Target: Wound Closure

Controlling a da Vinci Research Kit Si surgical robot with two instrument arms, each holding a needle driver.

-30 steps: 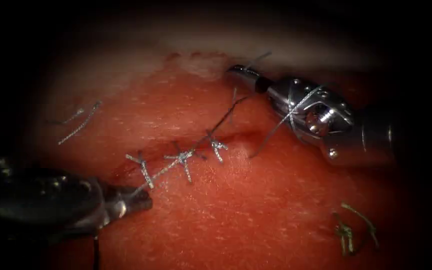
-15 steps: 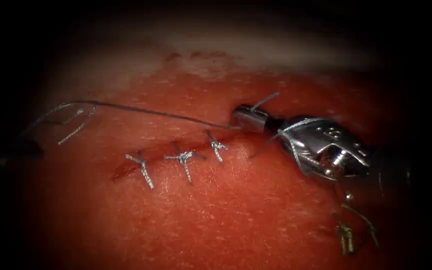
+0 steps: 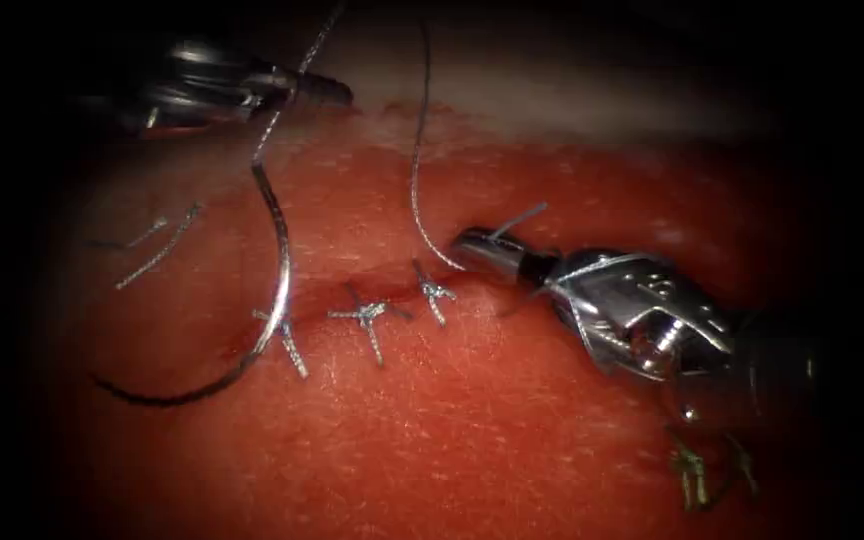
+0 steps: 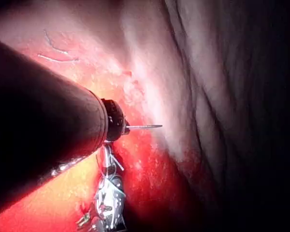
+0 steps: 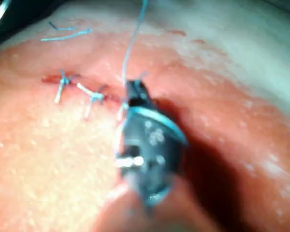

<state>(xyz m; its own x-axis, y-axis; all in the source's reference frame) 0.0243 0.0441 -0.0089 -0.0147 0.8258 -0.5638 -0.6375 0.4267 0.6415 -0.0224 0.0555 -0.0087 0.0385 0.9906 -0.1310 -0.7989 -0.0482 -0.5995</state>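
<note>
Left tool (image 3: 327,92) clenched on thread (image 3: 415,170), needle (image 3: 274,262) dangling free above tissue (image 3: 472,430). Right tool (image 3: 472,243) clamps short end. Keep tension even.

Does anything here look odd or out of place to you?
Thread is wrapped around the right tool behind its jaws, which grip a strand. The needle dangles free above the tissue from thread held by the left tool. Loose cut ends lie left.
</note>
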